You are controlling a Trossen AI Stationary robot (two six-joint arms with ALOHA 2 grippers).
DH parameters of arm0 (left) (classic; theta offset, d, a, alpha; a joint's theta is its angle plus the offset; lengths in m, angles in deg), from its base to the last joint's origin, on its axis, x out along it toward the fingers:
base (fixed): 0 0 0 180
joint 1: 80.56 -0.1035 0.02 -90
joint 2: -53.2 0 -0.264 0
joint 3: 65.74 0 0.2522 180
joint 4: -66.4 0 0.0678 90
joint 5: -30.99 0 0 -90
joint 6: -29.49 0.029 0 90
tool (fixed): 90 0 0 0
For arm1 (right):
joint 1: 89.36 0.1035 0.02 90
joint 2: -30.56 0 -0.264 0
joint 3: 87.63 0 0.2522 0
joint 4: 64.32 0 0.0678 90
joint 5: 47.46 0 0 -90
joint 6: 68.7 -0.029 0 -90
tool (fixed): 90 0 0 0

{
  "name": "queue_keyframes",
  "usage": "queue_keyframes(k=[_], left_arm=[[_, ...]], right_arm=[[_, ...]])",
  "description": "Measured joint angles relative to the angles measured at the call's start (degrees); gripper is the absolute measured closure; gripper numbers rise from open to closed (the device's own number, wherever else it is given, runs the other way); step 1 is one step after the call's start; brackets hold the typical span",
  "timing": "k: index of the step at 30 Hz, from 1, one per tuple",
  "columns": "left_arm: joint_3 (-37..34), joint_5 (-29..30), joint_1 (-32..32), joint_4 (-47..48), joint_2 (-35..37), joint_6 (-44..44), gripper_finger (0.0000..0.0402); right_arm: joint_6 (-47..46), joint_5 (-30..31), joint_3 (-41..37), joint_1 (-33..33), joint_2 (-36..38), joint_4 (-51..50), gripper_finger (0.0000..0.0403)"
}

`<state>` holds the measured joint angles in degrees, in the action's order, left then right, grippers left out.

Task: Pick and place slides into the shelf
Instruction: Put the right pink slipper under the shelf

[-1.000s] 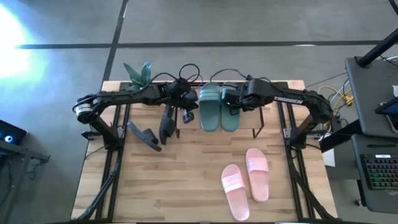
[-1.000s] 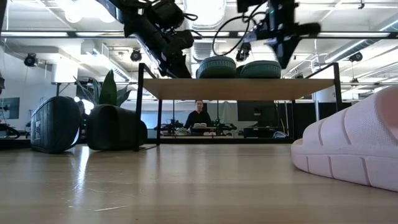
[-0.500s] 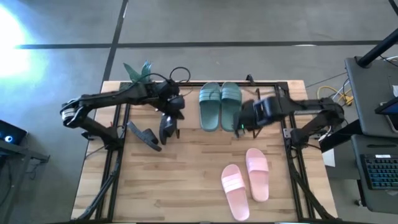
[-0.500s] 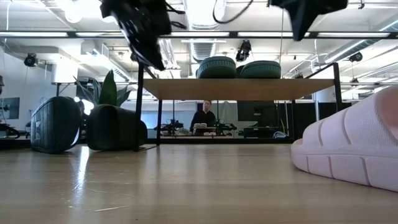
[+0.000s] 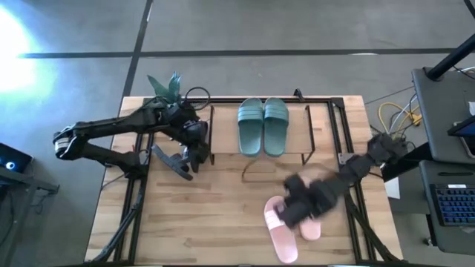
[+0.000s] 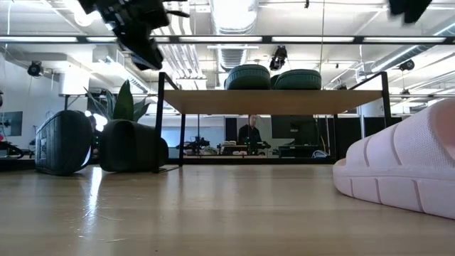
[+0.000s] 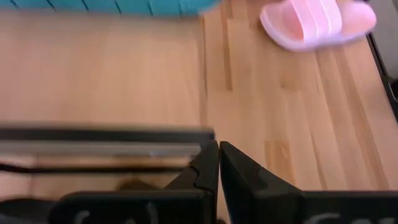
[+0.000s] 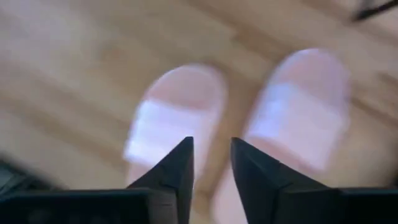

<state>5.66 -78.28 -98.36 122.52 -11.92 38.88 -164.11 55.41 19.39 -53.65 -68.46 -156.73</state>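
The wooden counter [image 5: 223, 215] fills the middle of the high view, and on its upper half stands the shelf [image 5: 293, 152], a thin black frame with a light top board (in the low view the board [image 6: 270, 101] runs across the centre).

The dark green slides [image 5: 263, 126] lie side by side on that board, upper centre of the high view; from the low view only their rounded ends [image 6: 274, 77] show above the board's edge.

The black slides [image 5: 185, 157] sit on the counter at centre left, just left of the shelf, partly covered by the left arm, so their shapes are hard to read.

The pale pink slides [image 5: 280, 233] lie at lower right, half hidden under the right arm; the low view cuts one [image 6: 402, 167] off at the frame's right edge.

The right claw [image 8: 210, 163] hangs over the pink pair, its fingers a little apart and holding nothing, though it is smeared in the high view [image 5: 298, 206].

The left claw [image 7: 219, 165] is pressed closed and empty, above the black slides [image 5: 197, 144].
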Motion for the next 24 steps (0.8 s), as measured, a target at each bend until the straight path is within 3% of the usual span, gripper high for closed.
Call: queue_keyframes(k=[4,10,13,19,24], left_arm=[[-3.2,0.0,0.4,-0.2,3.7,-0.1,0.0402],[-6.9,0.0,0.6,-0.4,8.5,-0.1,0.0402],[-8.0,0.0,0.6,-1.3,10.1,-0.1,0.0402],[-8.4,0.6,0.6,-1.4,11.3,-0.7,0.0402],[-8.4,2.1,0.6,-1.4,11.2,-3.1,0.0402]], right_arm=[[-8.8,1.5,1.0,7.9,-4.2,-0.8,0.0269],[-21.8,-6.3,0.8,12.7,-9.0,-4.7,0.0219],[-15.6,-6.5,0.8,13.0,-10.8,-8.2,0.0201],[10.2,-5.1,-0.2,12.9,-14.6,-11.5,0.0182],[14.1,-1.6,-2.4,12.0,-15.6,-11.4,0.0171]])
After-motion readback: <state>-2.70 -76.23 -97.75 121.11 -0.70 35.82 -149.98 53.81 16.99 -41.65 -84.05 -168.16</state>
